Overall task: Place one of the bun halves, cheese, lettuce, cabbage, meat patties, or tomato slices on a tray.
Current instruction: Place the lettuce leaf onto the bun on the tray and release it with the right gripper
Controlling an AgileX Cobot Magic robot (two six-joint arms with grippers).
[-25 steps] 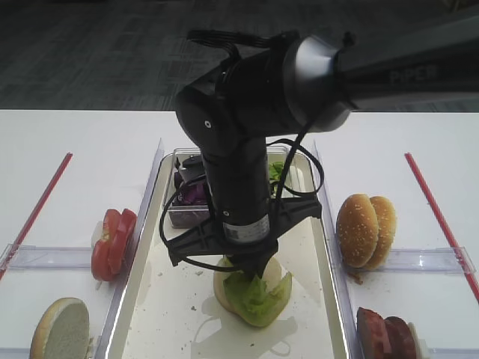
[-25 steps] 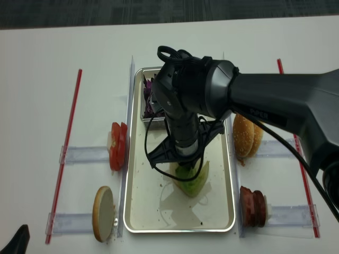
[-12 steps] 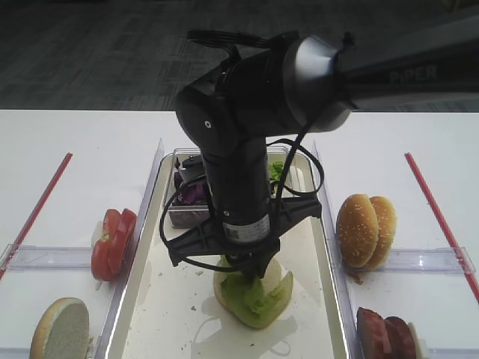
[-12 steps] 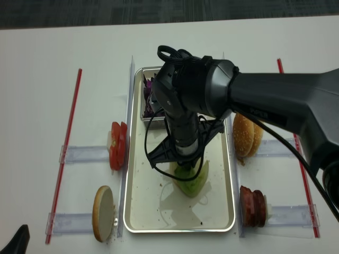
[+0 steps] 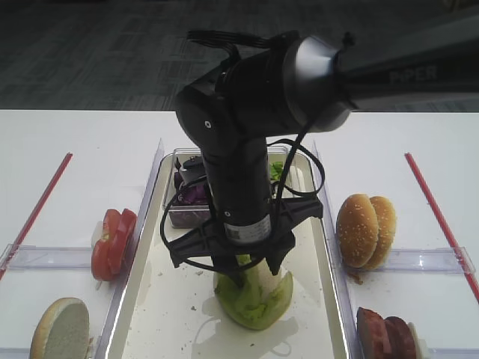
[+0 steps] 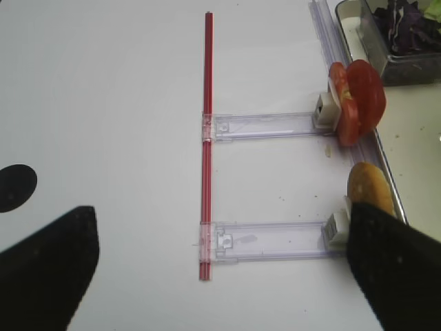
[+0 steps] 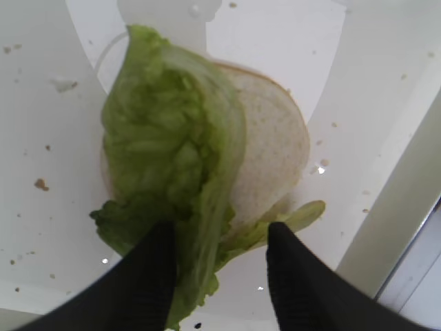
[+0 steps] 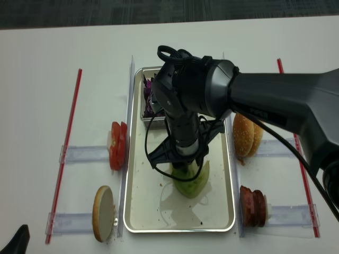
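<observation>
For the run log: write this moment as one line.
right gripper: fingers apart, straddling lettuce | lettuce: on bun half in tray

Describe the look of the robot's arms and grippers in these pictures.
The right arm is glossy black with rounded joints, a grey cap, faint grey lettering and looping black cables. The right gripper has matte black, finely ribbed fingers. The left gripper shows only dark blurred fingers.
</observation>
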